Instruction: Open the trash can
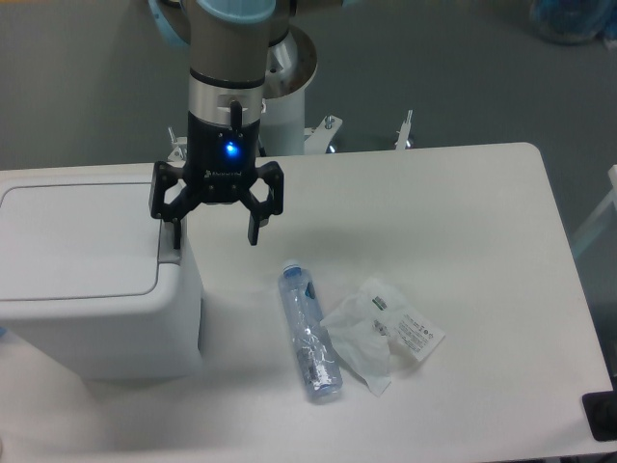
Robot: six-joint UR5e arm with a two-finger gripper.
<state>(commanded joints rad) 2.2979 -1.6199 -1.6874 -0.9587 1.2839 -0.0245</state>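
Observation:
The trash can [92, 280] is a large white boxy bin at the left of the table, its flat lid [77, 239] down. A grey push tab [170, 253] sits at the lid's right edge. My gripper [214, 234] hangs open over the bin's right edge, pointing down. Its left finger [176, 231] stands at the grey tab, though contact cannot be judged. Its right finger [255, 227] hangs over the table beside the bin. Nothing is between the fingers.
A crushed clear plastic bottle [308, 331] with a blue cap lies on the white table [453, 212] right of the bin. A crumpled white wrapper [381, 333] lies beside it. A dark object [600, 417] shows at the lower right corner.

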